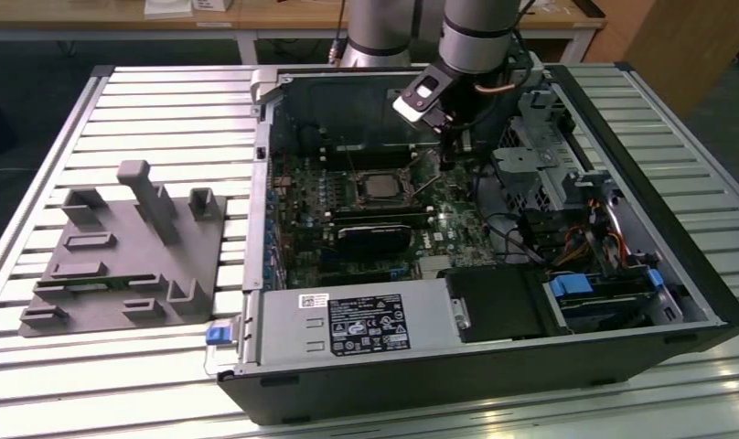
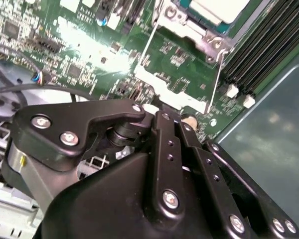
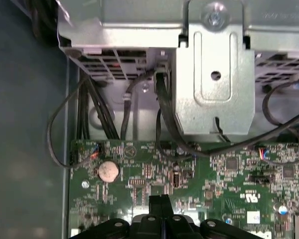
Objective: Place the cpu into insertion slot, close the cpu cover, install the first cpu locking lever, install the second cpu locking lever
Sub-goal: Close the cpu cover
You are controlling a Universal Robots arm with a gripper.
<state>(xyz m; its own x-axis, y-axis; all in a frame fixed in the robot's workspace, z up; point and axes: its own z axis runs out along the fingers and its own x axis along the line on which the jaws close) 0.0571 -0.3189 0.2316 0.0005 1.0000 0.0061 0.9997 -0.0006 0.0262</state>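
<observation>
The cpu lies grey and square in the insertion slot on the green board. Its pale top also appears in the second wrist view. The silvery cpu cover stands open beside it. A thin wire locking lever runs along one side of the socket and another lever along the other; one wire end sticks up beside the socket. My gripper hangs just to the exterior view's right of the socket, fingers pressed together, close above the board.
A grey fixture block sits on the slatted table at the exterior view's left. Inside the case are a black card, a power supply, a metal drive cage, black cables, a coin battery and memory slots.
</observation>
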